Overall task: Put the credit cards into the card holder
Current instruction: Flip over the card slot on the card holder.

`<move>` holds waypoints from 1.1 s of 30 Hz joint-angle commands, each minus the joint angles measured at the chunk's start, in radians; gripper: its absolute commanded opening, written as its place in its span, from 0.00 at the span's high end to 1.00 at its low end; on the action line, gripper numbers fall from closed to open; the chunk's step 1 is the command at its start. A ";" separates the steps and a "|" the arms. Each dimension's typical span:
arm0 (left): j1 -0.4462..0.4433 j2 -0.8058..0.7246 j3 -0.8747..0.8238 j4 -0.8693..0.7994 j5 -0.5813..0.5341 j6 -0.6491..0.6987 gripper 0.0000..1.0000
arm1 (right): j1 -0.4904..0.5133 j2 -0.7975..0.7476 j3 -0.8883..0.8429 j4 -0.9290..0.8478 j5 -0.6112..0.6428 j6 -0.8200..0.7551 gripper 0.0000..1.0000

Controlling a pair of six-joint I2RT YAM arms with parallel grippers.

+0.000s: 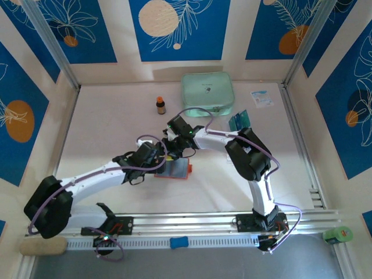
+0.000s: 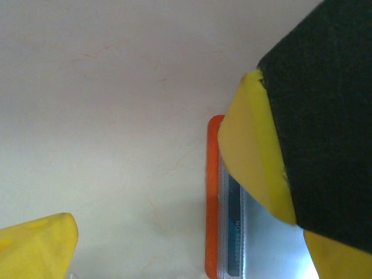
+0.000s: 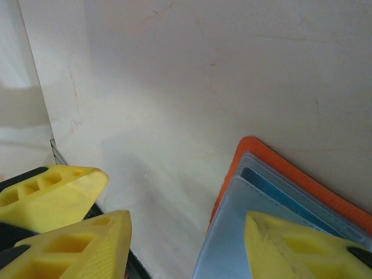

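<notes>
The table (image 1: 99, 122) has plenty of bare room on its left half and in the strip between the card holder (image 1: 173, 170) and the metal rail (image 1: 192, 222) at the near edge. The far side is busier: a small brown bottle (image 1: 161, 105), a mint-green zip case (image 1: 207, 93) and a white paper slip (image 1: 262, 97) sit towards the back wall. A second rail runs down the right edge.

The card holder lies flat and opened near the middle of the table, its long side running roughly left to right with a slight tilt. Its orange rim shows along the right end. Both arms reach in over it and cover its far edge from above.

The left gripper (image 2: 151, 186) is spread wide with nothing between its fingers. One finger hangs over bare table, and the other sits over the holder's orange edge.

The right gripper (image 3: 189, 224) stands partly open with bare table in the gap, and I can't see anything gripped. Its right finger overlaps the holder's clear pockets, where a strip of blue card peeks out. A thin dark edge runs beside its left finger, and I can't tell what that is.

The loose credit cards (image 1: 239, 120) lie in a small teal heap near the right rail, just behind the right arm's elbow, which cuts off part of the heap. How many there are is hard to tell.
</notes>
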 commanded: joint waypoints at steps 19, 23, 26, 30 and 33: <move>0.009 0.093 -0.058 0.005 -0.046 -0.057 0.01 | -0.084 -0.317 -0.215 -0.208 0.221 -0.124 0.46; 0.009 0.089 -0.068 0.003 -0.050 -0.069 0.01 | -0.072 -0.379 -0.268 -0.312 0.366 -0.166 0.46; 0.009 0.085 -0.073 0.002 -0.054 -0.072 0.00 | -0.063 -0.391 -0.294 -0.340 0.423 -0.175 0.46; 0.010 0.075 -0.070 -0.004 -0.057 -0.073 0.00 | -0.041 -0.370 -0.303 -0.346 0.446 -0.179 0.46; 0.009 0.062 -0.063 -0.007 -0.056 -0.071 0.00 | -0.028 -0.337 -0.296 -0.343 0.450 -0.182 0.47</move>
